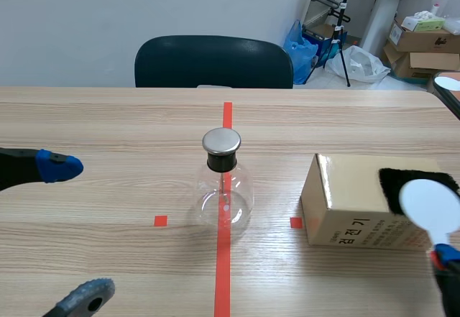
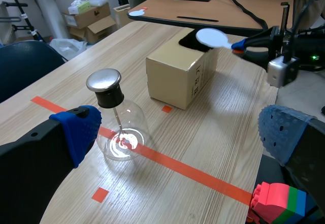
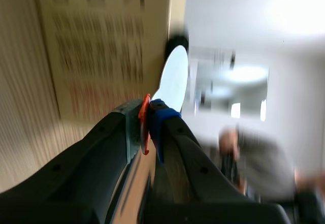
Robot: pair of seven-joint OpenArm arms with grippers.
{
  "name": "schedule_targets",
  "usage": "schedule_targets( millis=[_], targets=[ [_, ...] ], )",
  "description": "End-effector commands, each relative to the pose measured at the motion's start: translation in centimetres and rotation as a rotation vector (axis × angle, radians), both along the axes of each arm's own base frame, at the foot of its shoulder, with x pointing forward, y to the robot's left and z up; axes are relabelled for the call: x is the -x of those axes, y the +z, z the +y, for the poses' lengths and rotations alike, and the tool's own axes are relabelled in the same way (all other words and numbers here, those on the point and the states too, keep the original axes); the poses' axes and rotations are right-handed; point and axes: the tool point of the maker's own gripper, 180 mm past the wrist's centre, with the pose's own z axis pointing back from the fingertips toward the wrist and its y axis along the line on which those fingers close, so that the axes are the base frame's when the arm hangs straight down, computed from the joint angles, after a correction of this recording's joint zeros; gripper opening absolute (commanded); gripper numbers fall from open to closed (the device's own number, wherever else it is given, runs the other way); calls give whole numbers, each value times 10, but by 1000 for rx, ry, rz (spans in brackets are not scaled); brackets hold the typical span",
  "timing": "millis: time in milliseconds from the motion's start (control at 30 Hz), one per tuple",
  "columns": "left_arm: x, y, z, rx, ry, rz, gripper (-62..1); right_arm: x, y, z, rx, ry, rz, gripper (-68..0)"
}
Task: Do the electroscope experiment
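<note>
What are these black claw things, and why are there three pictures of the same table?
They are the hands of a robot with two arms. One picture comes from a camera between the arms, looking across the wooden table. The other two come from small cameras on each wrist, so the same things show from close by. On the table stand a glass flask with a metal cap, which is the electroscope, and a cardboard box with a black pad on top. The left gripper is open and holds nothing. The right gripper pinches the handle of a white round paddle over the box.
</note>
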Motion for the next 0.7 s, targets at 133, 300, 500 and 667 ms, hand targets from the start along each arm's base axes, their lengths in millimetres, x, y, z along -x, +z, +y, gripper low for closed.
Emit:
schedule_targets(
  millis=[133, 300, 500, 667],
  targets=[
    [0, 6, -3, 30, -2, -10, 14, -7, 5, -27, 26, -169, -24, -667],
    [0, 6, -3, 30, -2, -10, 14, -6, 6, -26, 6, -195, -37, -667],
    [0, 6, -3, 31, -2, -11, 14, -3, 3, -2, -11, -63, -14, -667],
    [0, 6, -3, 31, -2, -11, 14, -4, 3, -32, 16, -241, -20, -667]
  ],
)
